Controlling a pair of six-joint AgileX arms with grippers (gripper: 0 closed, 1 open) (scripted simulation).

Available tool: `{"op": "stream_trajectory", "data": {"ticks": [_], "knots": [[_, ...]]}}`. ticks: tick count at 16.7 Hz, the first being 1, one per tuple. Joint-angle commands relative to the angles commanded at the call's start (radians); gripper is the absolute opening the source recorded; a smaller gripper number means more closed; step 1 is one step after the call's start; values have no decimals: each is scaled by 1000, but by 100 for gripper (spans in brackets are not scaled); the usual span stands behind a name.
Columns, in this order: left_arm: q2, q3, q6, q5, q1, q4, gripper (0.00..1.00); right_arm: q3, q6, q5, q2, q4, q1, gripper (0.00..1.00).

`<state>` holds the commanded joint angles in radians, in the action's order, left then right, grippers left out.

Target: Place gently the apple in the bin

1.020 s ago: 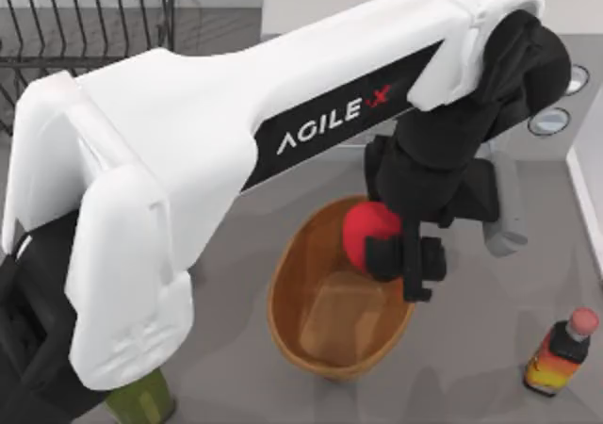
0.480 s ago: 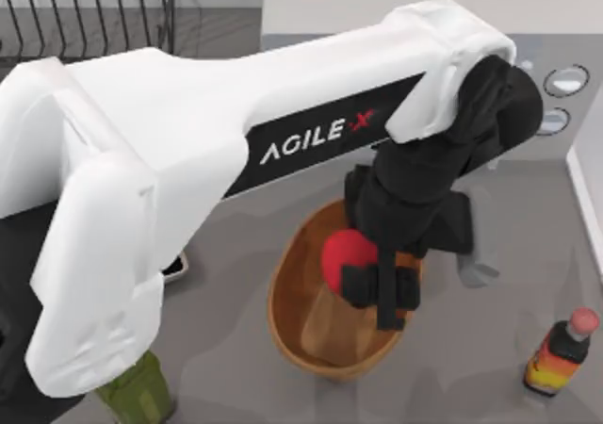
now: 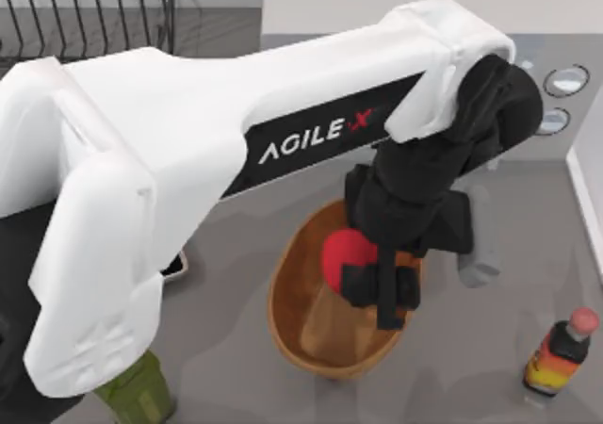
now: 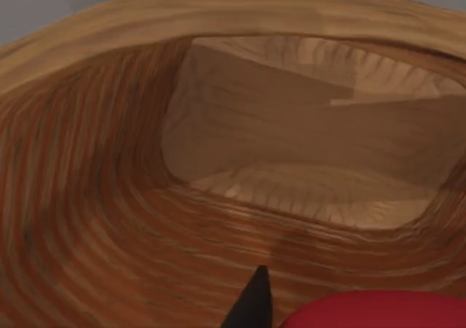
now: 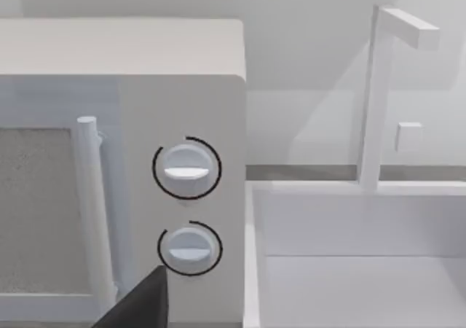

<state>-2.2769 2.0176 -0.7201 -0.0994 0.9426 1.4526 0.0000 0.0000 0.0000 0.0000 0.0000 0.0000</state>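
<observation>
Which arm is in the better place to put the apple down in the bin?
Left: the left gripper already holds the apple over the bin. The right arm faces a microwave.

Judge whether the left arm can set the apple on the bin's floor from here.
Probably yes: the left pincer holds the apple over the bin, and the floor beneath looks bare.

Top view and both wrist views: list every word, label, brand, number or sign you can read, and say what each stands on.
"AGILE X" in white letters, with the X in red, on the black panel of the left arm, whose end effector holds the apple over the bin.
Sauce bottle label: too blurred to read.
Microwave dials: no readable markings.
</observation>
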Motion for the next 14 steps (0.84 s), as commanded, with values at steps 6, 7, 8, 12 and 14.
{"op": "stream_trajectory", "data": {"ticks": [6, 7, 8, 12, 14], "knots": [[0, 0, 0, 0, 0, 0, 83, 0, 0, 0, 0, 0, 0, 100], [0, 0, 0, 0, 0, 0, 90, 0, 0, 0, 0, 0, 0, 100], [0, 0, 0, 0, 0, 0, 98, 0, 0, 0, 0, 0, 0, 100], [0, 0, 0, 0, 0, 0, 100, 0, 0, 0, 0, 0, 0, 100], [0, 0, 0, 0, 0, 0, 100, 0, 0, 0, 0, 0, 0, 100]]}}
